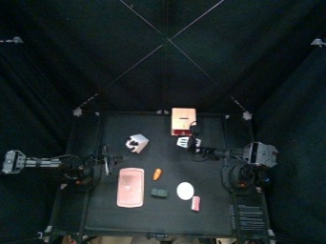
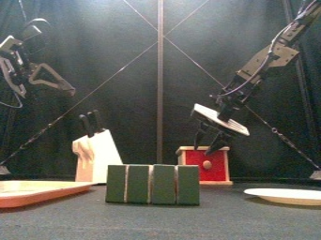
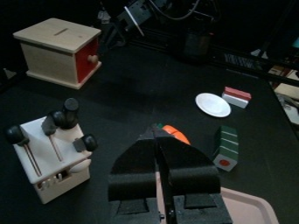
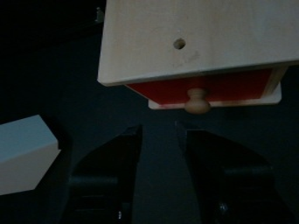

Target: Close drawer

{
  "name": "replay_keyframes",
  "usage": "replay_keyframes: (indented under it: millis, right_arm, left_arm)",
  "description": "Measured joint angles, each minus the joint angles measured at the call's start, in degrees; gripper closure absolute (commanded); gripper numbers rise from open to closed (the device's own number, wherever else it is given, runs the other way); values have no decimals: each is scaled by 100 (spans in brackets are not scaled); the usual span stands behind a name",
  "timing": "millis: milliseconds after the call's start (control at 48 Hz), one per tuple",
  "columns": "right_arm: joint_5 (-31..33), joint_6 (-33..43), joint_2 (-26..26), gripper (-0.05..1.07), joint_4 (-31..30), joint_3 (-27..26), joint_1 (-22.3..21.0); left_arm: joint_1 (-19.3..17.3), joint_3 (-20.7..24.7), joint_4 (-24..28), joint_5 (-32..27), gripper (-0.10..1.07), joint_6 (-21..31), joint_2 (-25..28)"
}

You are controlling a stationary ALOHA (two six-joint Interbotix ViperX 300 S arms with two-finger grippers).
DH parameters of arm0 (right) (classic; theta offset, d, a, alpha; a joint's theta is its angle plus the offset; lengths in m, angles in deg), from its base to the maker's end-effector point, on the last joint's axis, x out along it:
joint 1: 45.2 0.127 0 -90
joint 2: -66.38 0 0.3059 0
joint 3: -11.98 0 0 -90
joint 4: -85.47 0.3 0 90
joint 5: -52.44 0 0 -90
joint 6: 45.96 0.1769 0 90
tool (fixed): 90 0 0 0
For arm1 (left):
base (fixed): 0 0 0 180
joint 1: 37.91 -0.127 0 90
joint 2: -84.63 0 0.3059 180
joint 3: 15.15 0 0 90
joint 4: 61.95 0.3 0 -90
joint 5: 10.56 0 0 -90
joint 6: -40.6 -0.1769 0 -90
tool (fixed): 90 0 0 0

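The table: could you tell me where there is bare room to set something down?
Free: the back-left corner of the table, behind the knife block. Crowded: the front, with pink tray, carrot, green block and white plate.

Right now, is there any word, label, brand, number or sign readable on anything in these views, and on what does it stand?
None: no readable text in any view.
The wooden box cabinet shows plain wood with a small hole; the red drawer front carries only a wooden knob.
The white plate and pink tray are unmarked.
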Motion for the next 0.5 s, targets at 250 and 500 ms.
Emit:
replay_keyframes:
  millis: [250,500]
  right_arm:
    - [0,0,-44,27,0,105,62]
    - [0,0,-70,27,-105,114,88]
  left_arm:
    - [0,0,0,0,72,-9,0]
    - [0,0,9,-9,72,-9,0]
